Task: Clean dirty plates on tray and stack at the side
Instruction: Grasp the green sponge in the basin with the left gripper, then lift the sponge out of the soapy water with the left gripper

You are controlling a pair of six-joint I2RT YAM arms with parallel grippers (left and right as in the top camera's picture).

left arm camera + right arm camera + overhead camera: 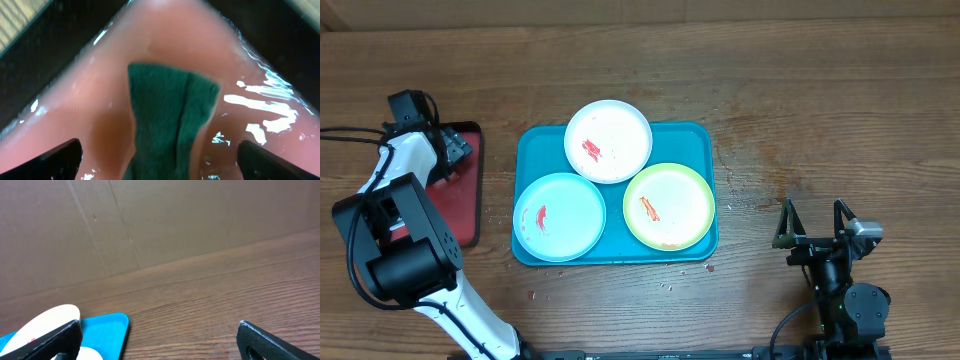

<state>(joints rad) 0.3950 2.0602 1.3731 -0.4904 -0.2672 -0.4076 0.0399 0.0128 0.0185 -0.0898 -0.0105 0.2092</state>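
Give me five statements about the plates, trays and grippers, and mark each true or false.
1. The white plate, blue plate and green plate all sit on the teal tray. True.
2. The plates are stacked. False: they lie side by side.
3. Each plate bears a red smear. True.
4. The right gripper holds a plate. False: it is open and empty, to the right of the teal tray.
5. The left gripper is over the teal tray. False: it is open over the red tray, above a green cloth.
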